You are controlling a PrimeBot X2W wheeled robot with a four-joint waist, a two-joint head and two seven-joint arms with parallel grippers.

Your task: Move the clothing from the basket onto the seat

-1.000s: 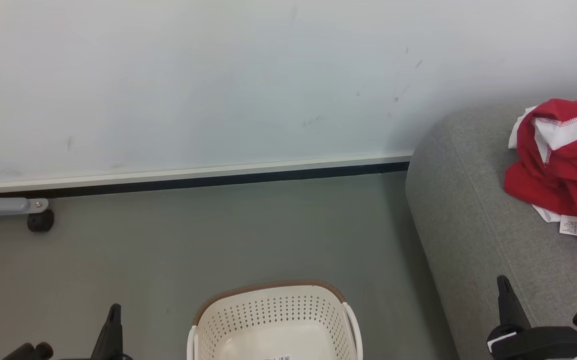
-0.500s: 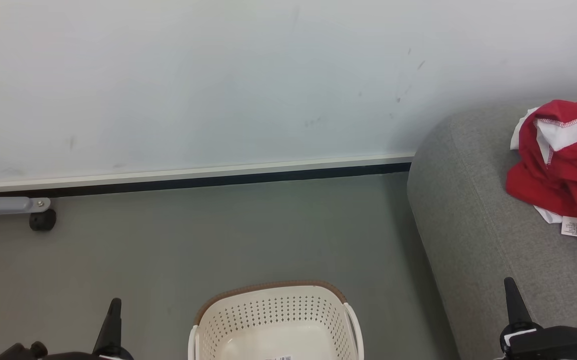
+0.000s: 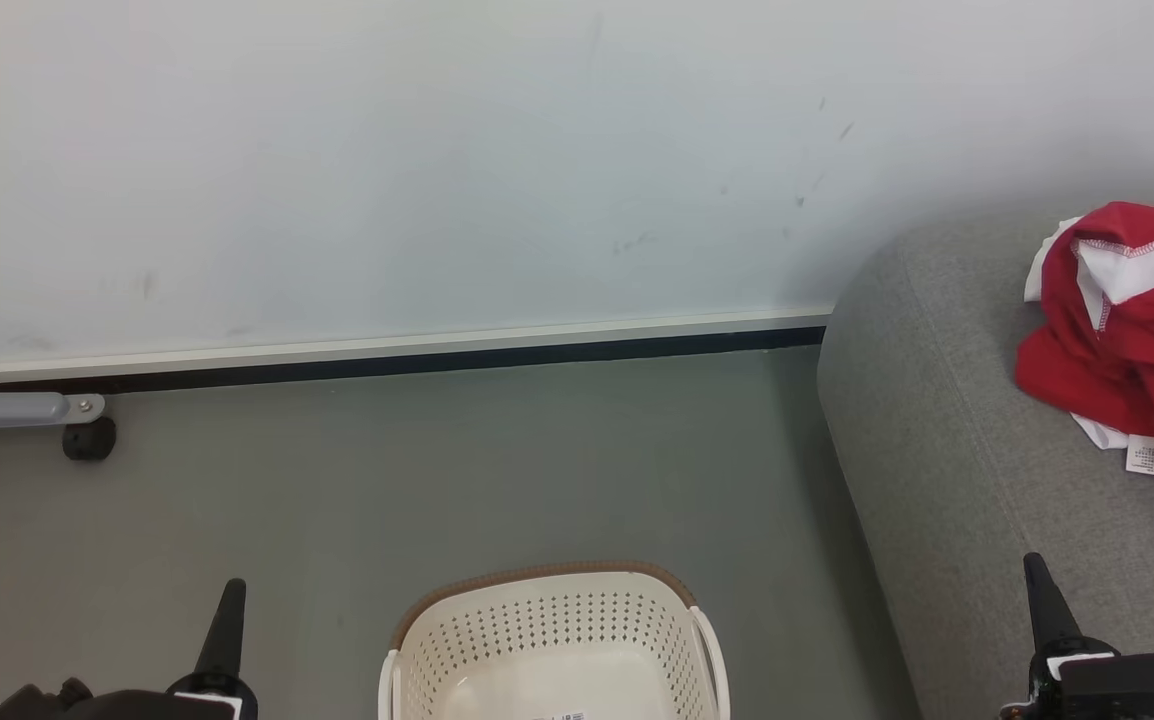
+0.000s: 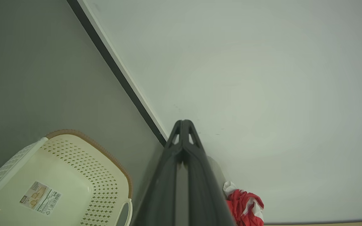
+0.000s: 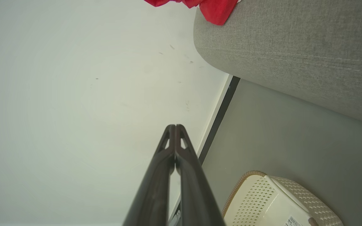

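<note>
Well, clothing: soft bright-red sports garments [image 3: 1127,340] with white trim lie crumpled on the large grey woven-fabric sofa [image 3: 957,460], near its rounded end.
Basket: cream-white perforated plastic laundry basket [image 3: 537,572], brown-rimmed, on the floor [image 3: 437,470] just beside the sofa; bare where seen.
Left claw [image 3: 230,600]: fingers pressed together, empty, well apart from the sofa.
Right claw [image 3: 1037,575]: fingers together, empty, at the sofa's near edge.
Handling: probably light, limp, slick; pinch a thick bunched fold, not a loose edge.
</note>
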